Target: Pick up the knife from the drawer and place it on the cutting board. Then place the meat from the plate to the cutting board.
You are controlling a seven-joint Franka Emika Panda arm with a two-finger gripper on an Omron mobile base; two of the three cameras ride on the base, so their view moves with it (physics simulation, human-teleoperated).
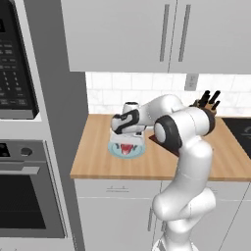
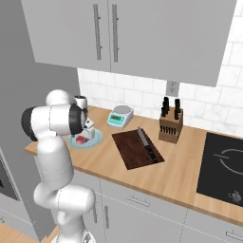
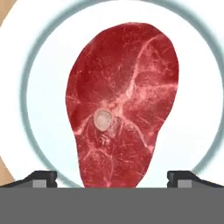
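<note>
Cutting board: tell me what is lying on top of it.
On the cutting board lies the knife, along its far right edge. The meat is on the plate under the gripper.

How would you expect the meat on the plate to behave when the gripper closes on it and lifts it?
The meat looks like a flat raw slab, so it will probably sag rather than stay stiff. Its marbled surface may be slippery between the fingertips. Lying flat on the plate, it seems unlikely to roll.
</note>
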